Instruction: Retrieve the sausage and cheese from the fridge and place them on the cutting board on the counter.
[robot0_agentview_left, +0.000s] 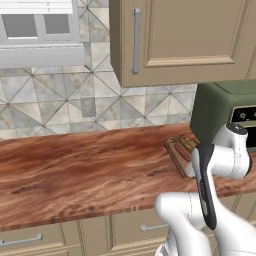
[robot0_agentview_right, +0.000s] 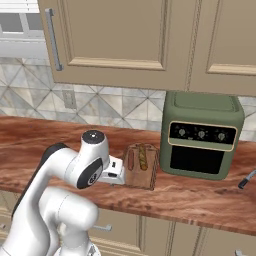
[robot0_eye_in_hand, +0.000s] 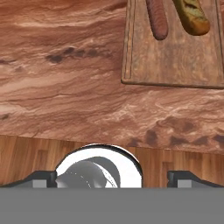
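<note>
Two items lie side by side on the cutting board (robot0_eye_in_hand: 175, 52) at the upper right of the hand view: the dark red sausage (robot0_eye_in_hand: 156, 18) on the left, the yellowish cheese (robot0_eye_in_hand: 191, 16) to its right. In the right base view, the board sits at centre frame on the reddish-brown worktop (robot0_agentview_right: 30, 137), just left of a green countertop oven (robot0_agentview_right: 201, 136). The hand (robot0_agentview_right: 116, 171), released and holding nothing, hovers just left of the board.

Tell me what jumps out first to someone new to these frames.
The cutting board on the counter already carries the sausage and the cheese, side by side. Beside it to the right sits a green toaster oven, and the open end effector hovers empty over the counter's front edge.
</note>
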